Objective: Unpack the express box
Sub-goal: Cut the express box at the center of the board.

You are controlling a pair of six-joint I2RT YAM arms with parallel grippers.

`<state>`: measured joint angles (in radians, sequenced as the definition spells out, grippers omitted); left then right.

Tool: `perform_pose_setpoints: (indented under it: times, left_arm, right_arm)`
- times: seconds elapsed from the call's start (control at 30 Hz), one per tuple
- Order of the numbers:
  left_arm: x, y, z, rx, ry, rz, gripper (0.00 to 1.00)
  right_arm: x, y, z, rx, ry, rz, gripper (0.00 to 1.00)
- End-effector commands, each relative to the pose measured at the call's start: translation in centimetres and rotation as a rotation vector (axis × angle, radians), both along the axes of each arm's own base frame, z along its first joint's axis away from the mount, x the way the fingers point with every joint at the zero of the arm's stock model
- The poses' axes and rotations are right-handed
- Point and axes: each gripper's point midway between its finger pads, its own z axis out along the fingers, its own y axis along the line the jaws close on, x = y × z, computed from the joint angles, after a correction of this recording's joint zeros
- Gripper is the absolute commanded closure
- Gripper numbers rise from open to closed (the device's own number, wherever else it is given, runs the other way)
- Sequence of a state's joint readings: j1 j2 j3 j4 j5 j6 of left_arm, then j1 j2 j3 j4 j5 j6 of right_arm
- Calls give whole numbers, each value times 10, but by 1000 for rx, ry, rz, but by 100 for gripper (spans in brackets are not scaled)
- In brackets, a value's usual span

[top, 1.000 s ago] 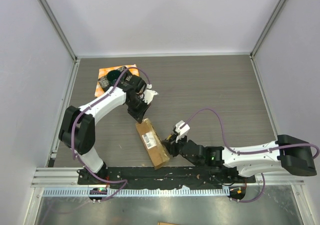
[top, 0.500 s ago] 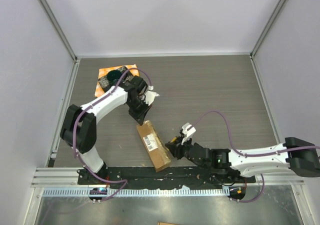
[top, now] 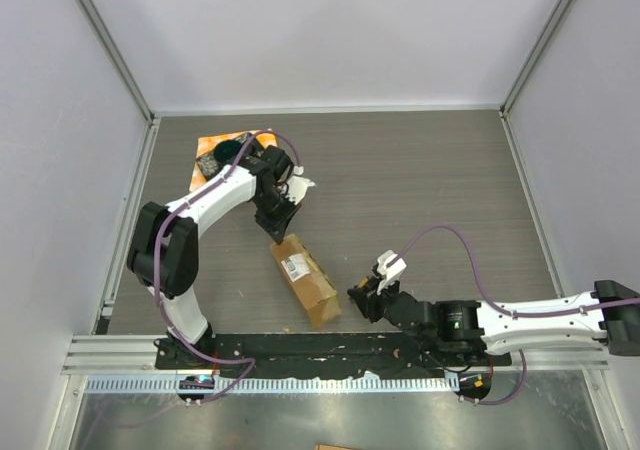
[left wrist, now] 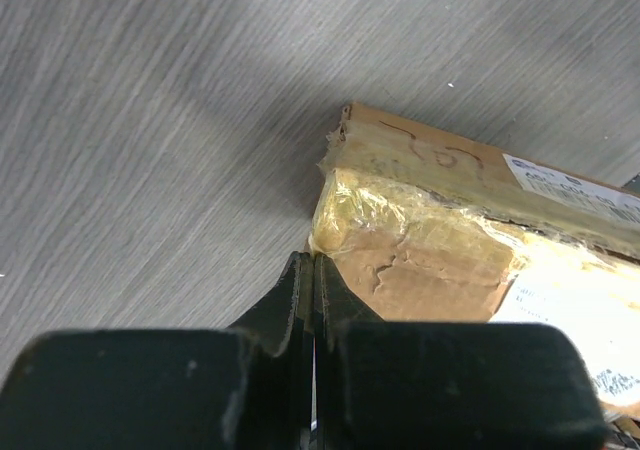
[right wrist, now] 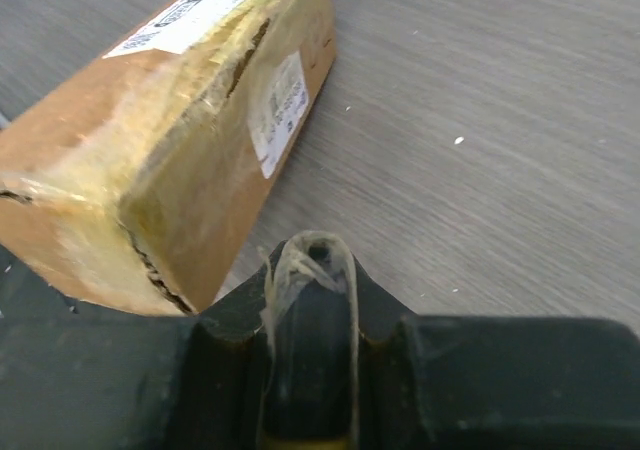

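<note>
The express box (top: 305,280) is an oblong brown cardboard parcel with a white label and shiny torn tape, lying aslant on the table near the front. My left gripper (top: 278,234) is shut, its tips touching the box's far end; the left wrist view shows the closed gripper (left wrist: 314,262) against the taped corner of the box (left wrist: 450,235). My right gripper (top: 360,300) sits just right of the box's near end, apart from it. In the right wrist view the right gripper (right wrist: 312,260) is shut on a dark rounded tool (right wrist: 310,320) draped with tape strands, beside the box (right wrist: 170,140).
An orange cloth (top: 255,138) with a dark dish (top: 228,151) and a small silvery packet (top: 206,165) lies at the back left, behind my left arm. Metal frame posts and grey walls bound the table on three sides.
My right gripper has pulled back to the right, away from the box's near end. The box has turned slightly. My left gripper stays at the box's far end.
</note>
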<state>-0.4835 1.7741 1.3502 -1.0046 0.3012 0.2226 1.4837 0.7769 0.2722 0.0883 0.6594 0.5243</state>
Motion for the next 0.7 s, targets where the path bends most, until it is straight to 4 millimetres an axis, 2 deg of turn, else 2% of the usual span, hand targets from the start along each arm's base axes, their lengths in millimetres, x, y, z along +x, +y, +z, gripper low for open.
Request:
perform_pose_setpoints:
  times: [0.0,0.13,0.23,0.4,0.43,0.47,0.57,0.67]
  left_arm:
    - [21,11,-13,69,-72,0,100]
    - [22,6,0,37,-103,-6,100]
    - [24,1,15,14,-126,-19,100]
    - [25,-9,43,-52,-151,-17,98]
    - [22,-10,48,-62,-146,-16,94]
    - [21,-12,52,-72,-147,-17,81]
    - [18,-17,68,-112,-144,-13,60]
    - [12,-25,82,-171,-134,-14,55]
  right_arm:
    - [26,-3,47,49,-129,-134,99]
    - [43,-4,69,-12,-222,-225,99]
    - [44,3,81,-22,-253,-209,99]
    - [39,9,82,-2,-232,-172,99]
    - [38,9,81,4,-224,-162,99]
    - [36,9,81,12,-214,-153,99]
    - [26,13,76,44,-170,-104,99]
    - [19,18,72,85,-142,-79,99]
